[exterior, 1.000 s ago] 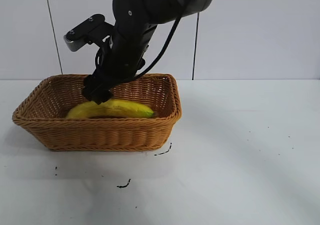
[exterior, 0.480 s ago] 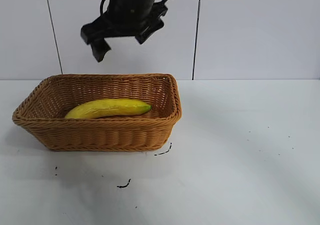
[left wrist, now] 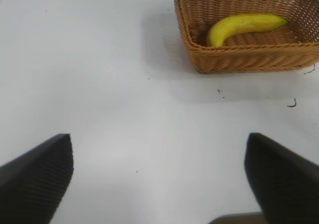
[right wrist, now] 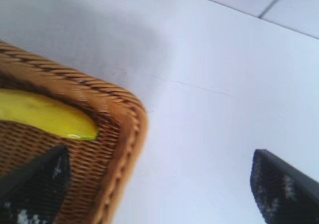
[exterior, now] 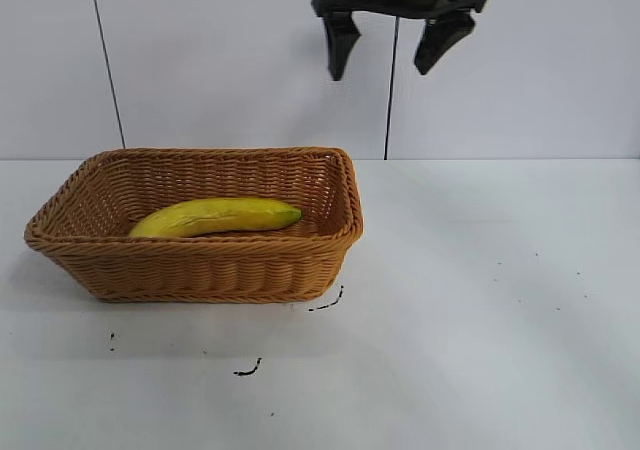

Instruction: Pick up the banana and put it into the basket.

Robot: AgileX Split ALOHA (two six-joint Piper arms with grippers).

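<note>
The yellow banana (exterior: 215, 216) lies lengthwise inside the tan woven basket (exterior: 200, 265) at the left of the table. High above the basket's right end hangs my right gripper (exterior: 385, 55), open and empty, well clear of the rim. In its wrist view the banana's tip (right wrist: 55, 117) and the basket's corner (right wrist: 127, 134) show below the spread fingers (right wrist: 35, 184). The left gripper (left wrist: 159, 179) is open over bare table, far from the basket (left wrist: 249, 59) and the banana (left wrist: 244, 26) in it.
The white table (exterior: 480, 300) stretches wide to the right of the basket. A few small dark specks (exterior: 250, 368) lie on it in front of the basket. A pale panelled wall (exterior: 200, 60) stands behind.
My right gripper has risen out of the basket and swung up and to the right, leaving the banana lying inside. The banana and basket stay still.
</note>
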